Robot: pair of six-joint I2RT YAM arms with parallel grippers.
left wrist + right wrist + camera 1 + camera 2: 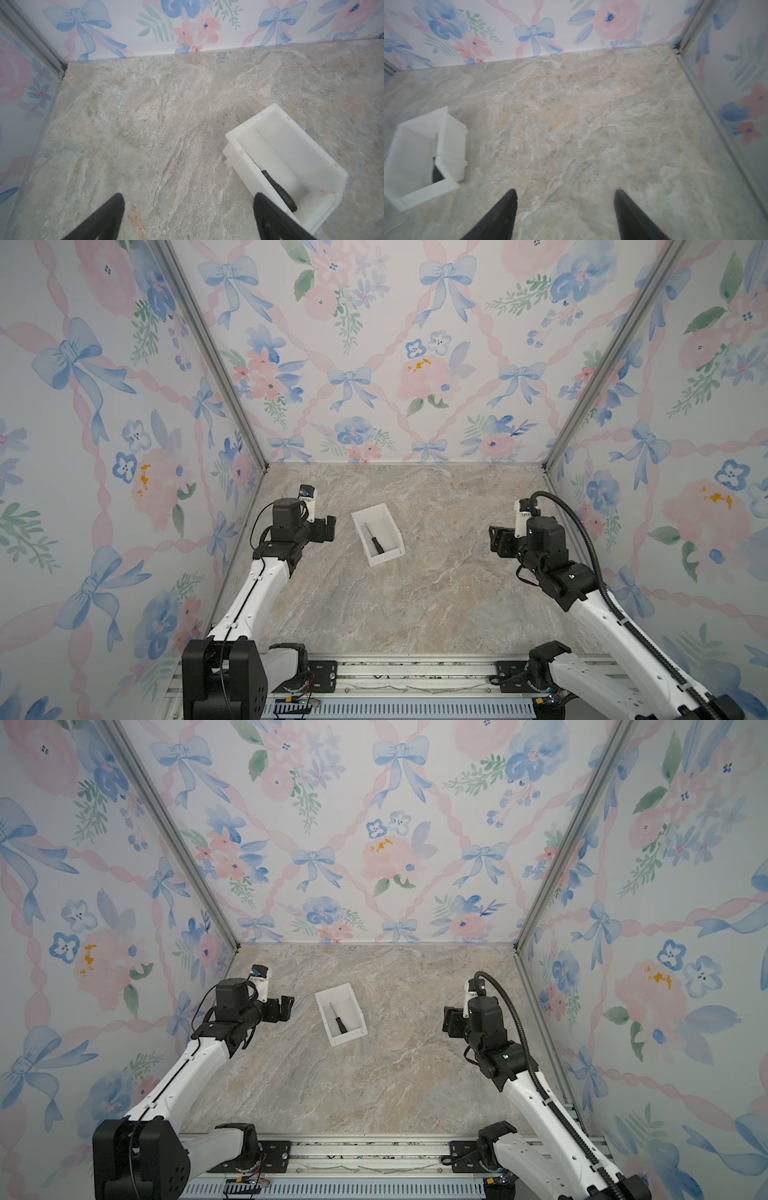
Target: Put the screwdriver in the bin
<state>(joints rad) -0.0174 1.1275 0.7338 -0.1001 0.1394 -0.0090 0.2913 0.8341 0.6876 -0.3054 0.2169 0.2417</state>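
The small white bin [357, 519] [321, 999] stands on the marble table, left of the middle. Inside it lies the screwdriver [375, 541] [338, 1020], black handle toward the near end, thin shaft pointing away. The left wrist view shows the bin [324, 158] with the screwdriver [279, 190] along its wall. In the right wrist view only part of the black handle [436, 174] shows behind the bin [450, 141] wall. My left gripper [330, 527] [189, 199] hangs open to the bin's left, empty. My right gripper [494, 539] [565, 195] hangs open well to the bin's right, empty.
Flowered walls close the table on three sides, with metal corner posts [257, 456] [550, 456]. A metal rail [415, 676] with the arm bases runs along the near edge. Bare marble [415, 597] lies between the arms.
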